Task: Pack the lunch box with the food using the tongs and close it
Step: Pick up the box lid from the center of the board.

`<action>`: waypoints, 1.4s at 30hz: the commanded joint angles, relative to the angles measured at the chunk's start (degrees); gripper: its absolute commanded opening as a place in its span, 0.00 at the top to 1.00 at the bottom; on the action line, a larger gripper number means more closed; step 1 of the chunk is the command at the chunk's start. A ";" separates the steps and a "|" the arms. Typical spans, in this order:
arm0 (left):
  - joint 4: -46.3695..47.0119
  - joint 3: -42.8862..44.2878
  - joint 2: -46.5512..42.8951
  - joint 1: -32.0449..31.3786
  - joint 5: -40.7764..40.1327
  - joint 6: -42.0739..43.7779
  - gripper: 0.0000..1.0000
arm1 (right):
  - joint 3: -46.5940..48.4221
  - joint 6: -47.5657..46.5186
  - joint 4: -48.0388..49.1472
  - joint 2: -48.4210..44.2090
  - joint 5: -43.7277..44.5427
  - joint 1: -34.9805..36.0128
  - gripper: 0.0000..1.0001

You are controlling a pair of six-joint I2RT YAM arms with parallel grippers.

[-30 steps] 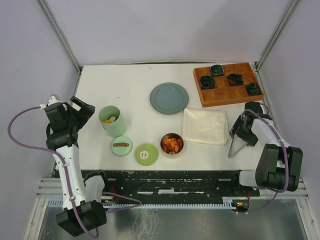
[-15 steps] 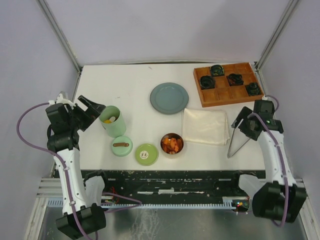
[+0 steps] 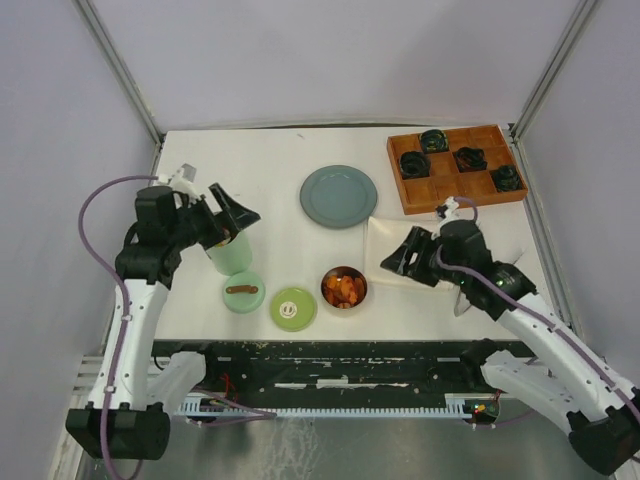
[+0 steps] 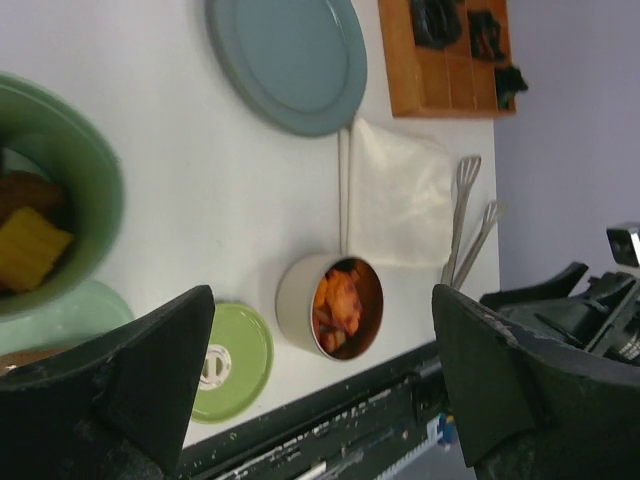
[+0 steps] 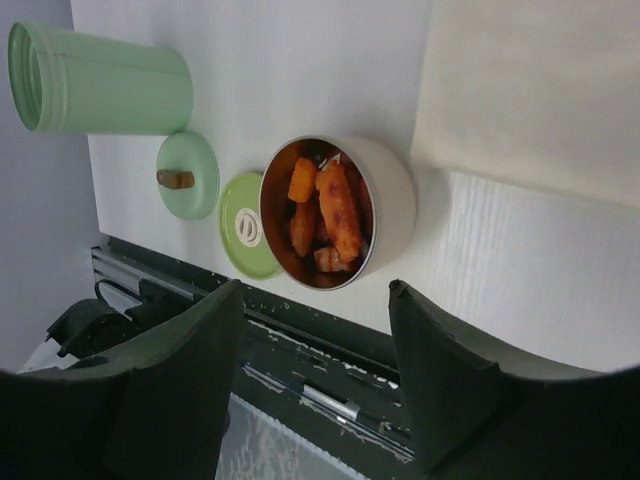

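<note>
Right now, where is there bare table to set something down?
Largest bare patch: the far-left corner, behind the canister and left of the plate. Smaller: between plate, canister and steel bowl. The near edge is crowded: flat lid, lime lid and bowl in a row; the right hand hangs over the cloth.

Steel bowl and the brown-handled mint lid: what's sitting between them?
The lime-green round lid lies between steel bowl and mint lid; top view shows it.

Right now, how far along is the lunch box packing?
Not done yet: food sits in the mint-green cylindrical canister and the small steel bowl; the grey-blue plate is bare. In hand: nothing; left claw and right claw are open, thin silver tongs lie unheld. Left: fitting the brown-handled flat lid and lime-green round lid.
</note>
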 commanded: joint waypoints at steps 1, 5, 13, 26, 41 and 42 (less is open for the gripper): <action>0.54 1.36 1.67 -9.40 -5.73 1.01 0.05 | -4.61 15.38 9.30 -1.13 21.43 18.52 0.32; -0.35 -0.33 1.16 -11.42 -9.04 2.37 0.05 | -4.52 21.08 12.80 5.03 40.67 37.74 0.33; -1.26 -4.80 -3.05 -11.42 -14.79 8.62 0.03 | 4.69 21.43 15.61 21.62 52.08 53.09 0.33; 6.33 -13.94 -11.32 -11.45 -16.20 9.60 0.01 | 10.58 35.33 13.22 35.74 54.38 58.07 0.33; 5.95 -14.21 -10.87 -11.39 -18.29 9.07 0.01 | 17.19 58.40 1.65 49.68 54.96 59.02 0.46; 5.96 -14.21 -10.89 -11.38 -18.39 9.07 0.01 | 17.10 59.53 1.74 50.53 54.94 59.04 0.47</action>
